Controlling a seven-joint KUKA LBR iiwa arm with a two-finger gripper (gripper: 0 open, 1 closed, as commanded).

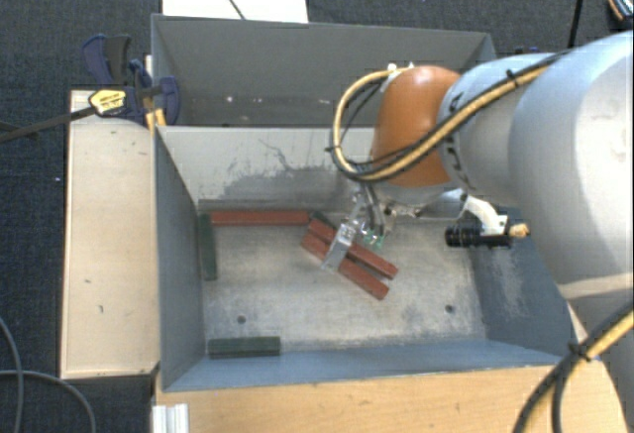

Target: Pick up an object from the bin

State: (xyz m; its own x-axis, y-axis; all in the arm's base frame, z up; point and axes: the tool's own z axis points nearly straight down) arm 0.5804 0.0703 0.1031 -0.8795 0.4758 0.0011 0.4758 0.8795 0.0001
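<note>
My gripper (pixel 349 239) is low in the middle of the bin, right on top of a pair of red-brown bars (pixel 365 270) that lie side by side, slanting toward the front right. The bars' upper left ends show just to its left. A small green piece (pixel 375 242) shows just to its right, against the bars. A longer red-brown bar (pixel 258 217) lies flat along the foot of the back wall, to the gripper's left.
A dark green bar (pixel 206 248) lies along the left wall. Another dark green bar (pixel 244 347) rests at the front left corner. The arm with its orange cover and cables hangs over the bin's right half.
</note>
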